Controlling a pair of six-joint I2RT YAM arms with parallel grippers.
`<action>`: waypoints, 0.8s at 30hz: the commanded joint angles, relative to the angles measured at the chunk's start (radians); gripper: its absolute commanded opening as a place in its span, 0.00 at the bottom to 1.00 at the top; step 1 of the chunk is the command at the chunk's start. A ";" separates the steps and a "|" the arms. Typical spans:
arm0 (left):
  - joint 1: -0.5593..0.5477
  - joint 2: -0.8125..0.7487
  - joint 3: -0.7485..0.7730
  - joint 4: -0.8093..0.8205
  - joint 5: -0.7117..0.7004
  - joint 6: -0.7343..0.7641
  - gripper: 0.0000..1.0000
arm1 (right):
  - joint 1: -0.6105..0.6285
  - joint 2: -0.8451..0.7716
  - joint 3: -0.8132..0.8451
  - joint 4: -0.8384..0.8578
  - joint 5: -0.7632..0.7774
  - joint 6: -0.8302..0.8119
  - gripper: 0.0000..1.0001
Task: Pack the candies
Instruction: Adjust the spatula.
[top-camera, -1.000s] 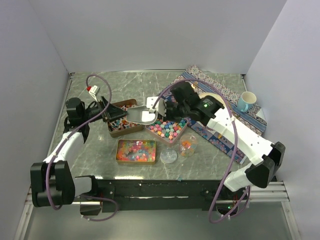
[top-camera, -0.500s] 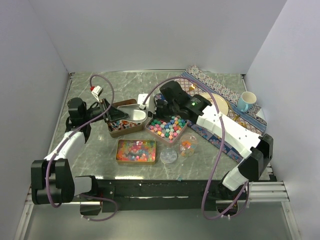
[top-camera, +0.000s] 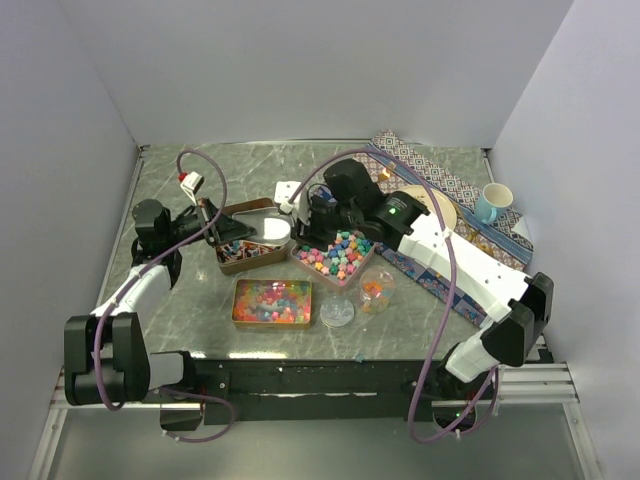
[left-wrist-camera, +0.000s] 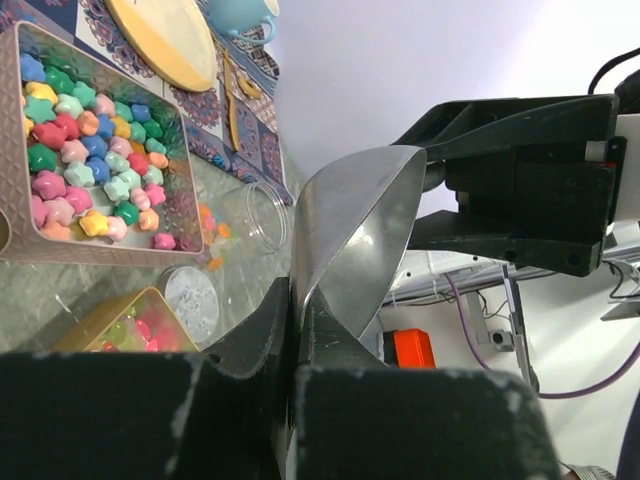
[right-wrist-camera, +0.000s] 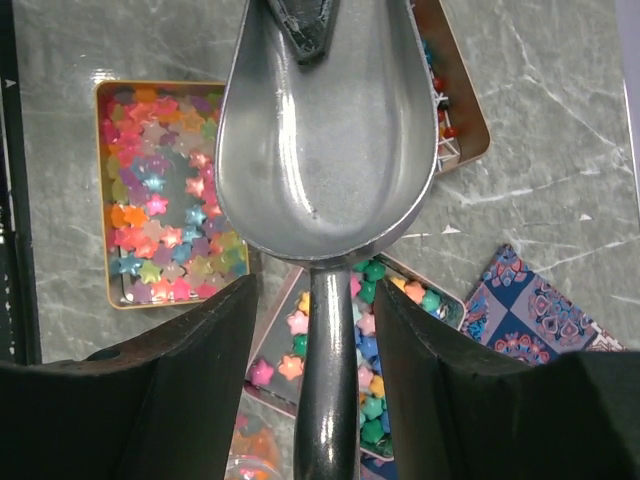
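Observation:
A steel scoop (top-camera: 278, 231) hangs empty above the tin of wrapped stick candies (top-camera: 243, 256). My left gripper (top-camera: 240, 232) is shut on the scoop's front rim (left-wrist-camera: 350, 230), pinched at the fingertips (left-wrist-camera: 292, 320). My right gripper (right-wrist-camera: 315, 330) is open, its fingers standing either side of the scoop's handle (right-wrist-camera: 328, 390) with a gap on both sides. Pastel star candies fill one tin (top-camera: 335, 256), also visible under the handle (right-wrist-camera: 385, 340). Glossy star candies fill another tin (top-camera: 272, 301).
A clear jar (top-camera: 377, 290) stands upright by its round lid (top-camera: 337, 312). A patterned cloth (top-camera: 455, 195) at the right carries a wooden plate (top-camera: 441, 209) and a blue cup (top-camera: 492, 202). White walls close in the table.
The right arm carried the scoop left to the left gripper. The left gripper shut on the scoop's rim, and the right gripper then opened off the handle.

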 joint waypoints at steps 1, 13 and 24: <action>0.001 -0.019 0.015 0.091 0.096 -0.062 0.01 | 0.005 -0.034 -0.043 0.059 -0.018 0.023 0.57; 0.010 0.007 0.073 0.050 0.122 -0.056 0.01 | 0.025 -0.012 -0.050 0.063 0.085 -0.073 0.48; 0.012 0.018 0.086 0.030 0.128 -0.042 0.01 | 0.042 0.011 -0.061 0.050 0.147 -0.121 0.46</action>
